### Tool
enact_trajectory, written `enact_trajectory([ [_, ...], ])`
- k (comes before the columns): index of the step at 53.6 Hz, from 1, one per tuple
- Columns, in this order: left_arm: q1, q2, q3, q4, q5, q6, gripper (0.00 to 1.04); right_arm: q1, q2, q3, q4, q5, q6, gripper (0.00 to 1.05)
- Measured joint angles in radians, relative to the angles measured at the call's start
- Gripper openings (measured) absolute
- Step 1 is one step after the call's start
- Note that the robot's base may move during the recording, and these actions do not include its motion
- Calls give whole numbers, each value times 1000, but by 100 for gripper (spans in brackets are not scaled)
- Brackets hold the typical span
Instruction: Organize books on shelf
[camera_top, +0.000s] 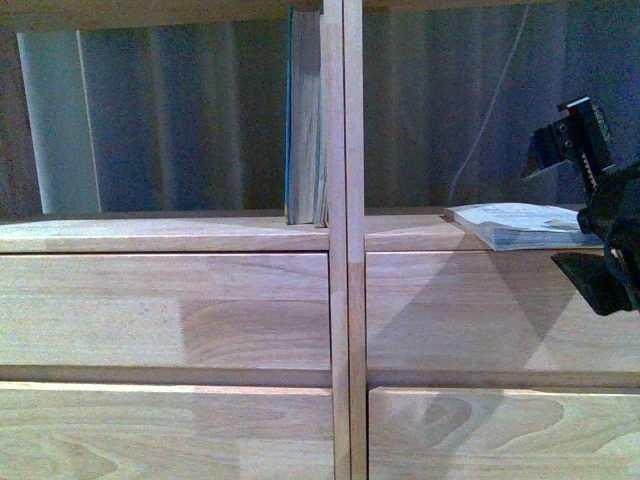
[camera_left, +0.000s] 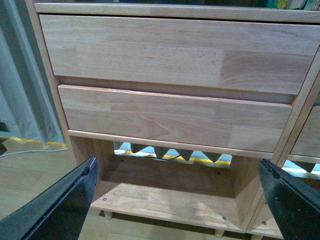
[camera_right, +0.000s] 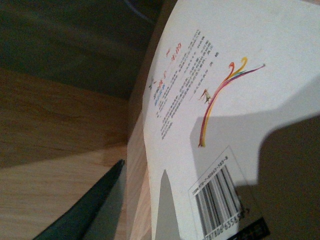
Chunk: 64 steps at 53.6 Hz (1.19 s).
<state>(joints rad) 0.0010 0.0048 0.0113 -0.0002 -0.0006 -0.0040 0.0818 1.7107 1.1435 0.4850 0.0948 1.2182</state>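
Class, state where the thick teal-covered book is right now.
In the front view, the thick teal-covered book stands upright in the left cubby of the light-wood shelf, right against its central double divider.

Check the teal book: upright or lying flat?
Upright: the teal book stands on edge on the shelf board, pressed against the central divider.

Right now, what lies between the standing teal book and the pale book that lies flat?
Front view: the double divider, right beside the teal book, then a bare stretch of shelf board up to the pale book.
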Motion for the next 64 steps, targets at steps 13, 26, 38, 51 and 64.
enact_trajectory([
  [13,0,0,0,0,0,0,98,-21,26,13,-3,-5,2,26],
  [26,0,0,0,0,0,0,98,-49,-40,-94,100,-61,48,8],
  [38,140,141,32,95,323,-103,98,-84,-161,-165,149,-133,77,7],
  [51,290,547,264,413,564,-232,98,-95,-289,-172,209,-238,95,7],
  [64,232,842,512,523,713,-448,98,-92,-353,-191,304,-301,122,7],
])
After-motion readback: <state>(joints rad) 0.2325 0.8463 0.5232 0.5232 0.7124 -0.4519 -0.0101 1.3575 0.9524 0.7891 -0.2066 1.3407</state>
